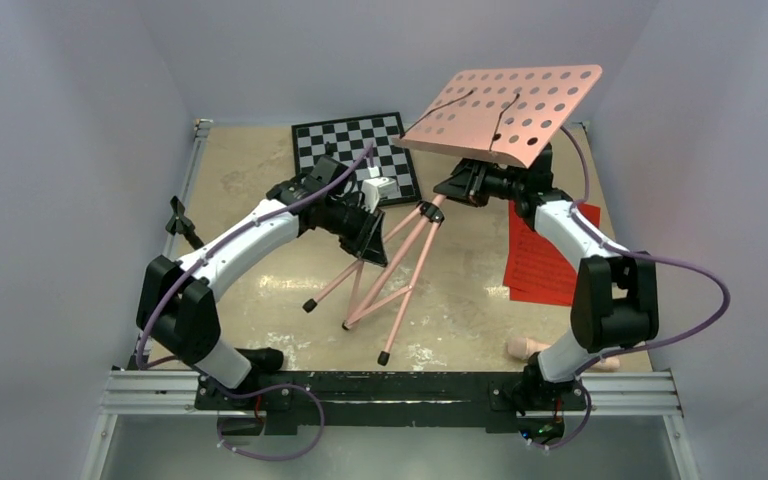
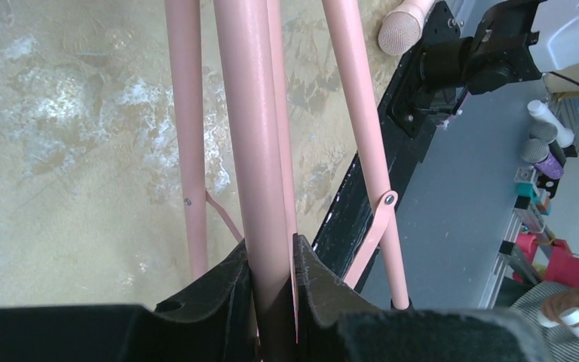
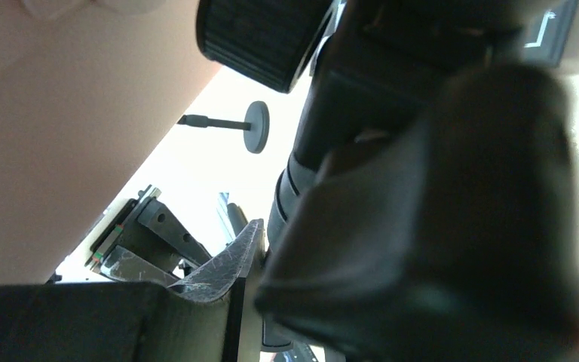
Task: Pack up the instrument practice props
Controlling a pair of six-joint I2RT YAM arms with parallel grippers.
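Note:
The pink music stand is held up off the table at a tilt, its perforated desk (image 1: 505,110) high at the back right and its tripod legs (image 1: 390,280) spread towards the front. My left gripper (image 1: 370,240) is shut on the stand's central pole (image 2: 260,151), which sits tight between both pads (image 2: 273,279). My right gripper (image 1: 465,185) is shut on the black joint (image 3: 309,166) just under the desk, whose pink underside (image 3: 45,136) fills the left of the right wrist view. Red printed sheets (image 1: 540,265) lie at the right. The peach tube (image 1: 520,348) lies by the right arm's base. The black peg stand (image 1: 182,222) is at the left edge.
A black-and-white chessboard (image 1: 355,150) lies at the back centre, partly behind the left arm. The black rail (image 1: 390,385) with both arm bases runs along the near edge. Grey walls close in the left, right and back sides.

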